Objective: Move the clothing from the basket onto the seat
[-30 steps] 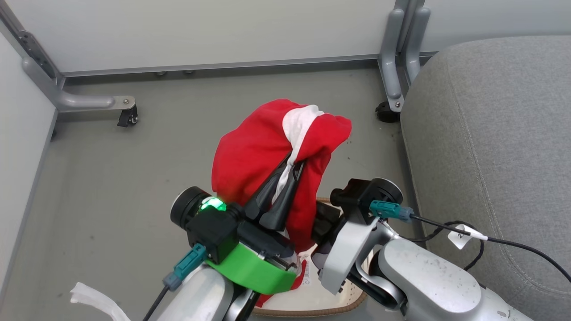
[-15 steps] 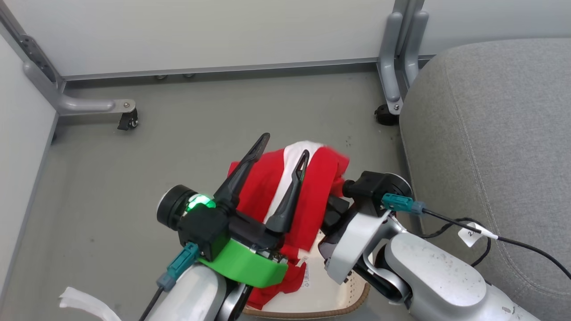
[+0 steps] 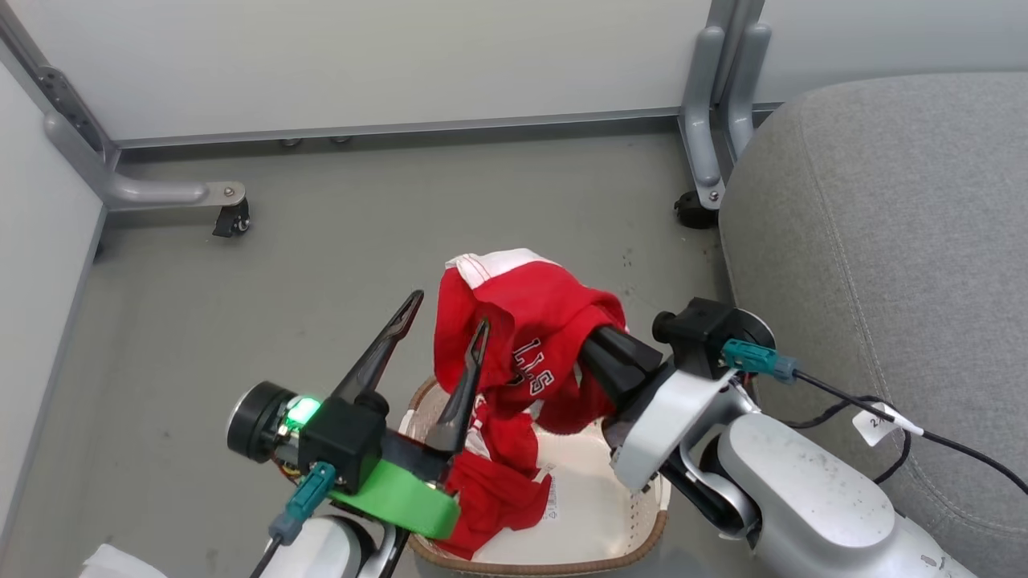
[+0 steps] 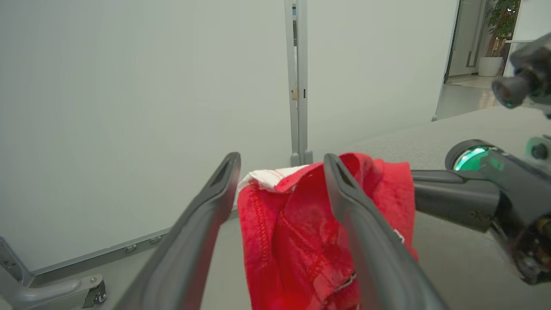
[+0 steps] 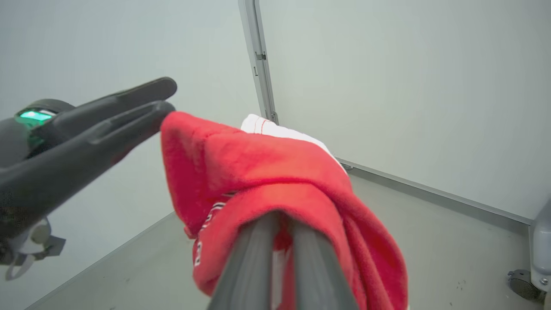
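The right pincer [image 3: 598, 349] is gripping the red clothing [image 3: 530, 321] tight above the basket [image 3: 642, 526], the left pincer [image 3: 446, 315] is gaping empty beside it, and the lift is probably needing more height so trailing cloth clears the rim toward the seat [image 3: 883, 241], right of the basket.
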